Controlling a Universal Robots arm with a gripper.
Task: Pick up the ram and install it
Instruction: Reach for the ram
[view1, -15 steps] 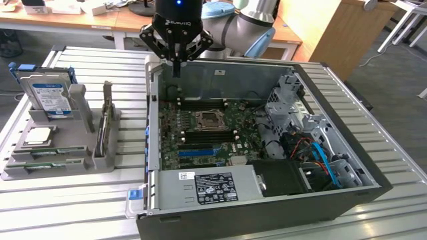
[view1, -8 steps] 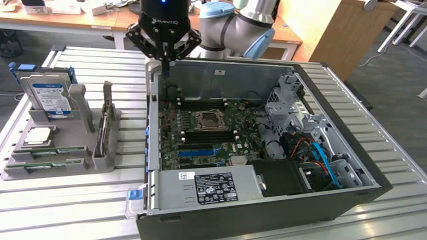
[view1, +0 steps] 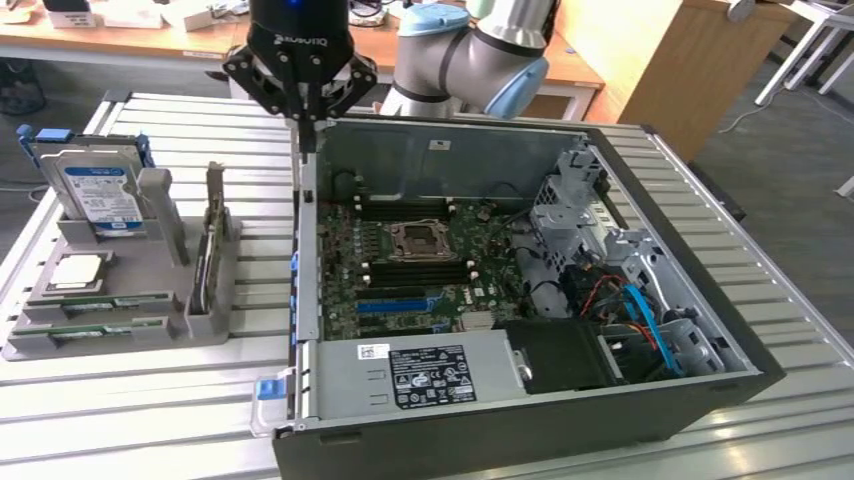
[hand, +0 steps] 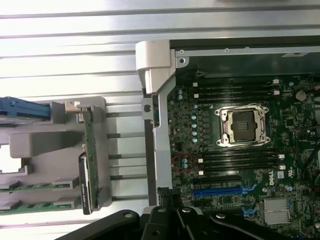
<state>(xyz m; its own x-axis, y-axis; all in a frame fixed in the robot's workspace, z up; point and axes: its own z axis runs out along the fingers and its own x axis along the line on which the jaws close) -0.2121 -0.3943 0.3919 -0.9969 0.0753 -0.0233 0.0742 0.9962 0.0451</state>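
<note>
The gripper (view1: 307, 135) hangs with its fingers pressed together and nothing between them. It is above the rear corner of the open computer case (view1: 534, 425), on the exterior view's left, and well apart from the ram (view1: 107, 301). The ram sits low in a stepped slot at the front of the grey holder (view1: 200, 325) on the slatted table (view1: 134, 420). A second, similar stick (view1: 100, 331) lies in the next step just beside it. A processor chip (view1: 78, 270) and an upright hard drive (view1: 96, 195) stand farther back on the same holder. The ram's long axis runs across the holder, from the exterior view's left to its right. That is crosswise to the taller expansion card (view1: 203, 270) standing on edge nearby. In the wrist view the ram (hand: 40, 185) lies about parallel to the black memory slots (hand: 240, 160) on the motherboard (hand: 200, 125), so little turning seems needed. Whether it stands fully on edge or leans cannot be told, and neither can which long edge carries the contacts. The stick looks light, thin and stiff, and is probably easy to crack or flex if squeezed off-centre. Its chips and contact edge are best left untouched. The safest hold seems to be across the two flat faces, near the middle of the exposed long edge, with a gentle pinch.
</note>
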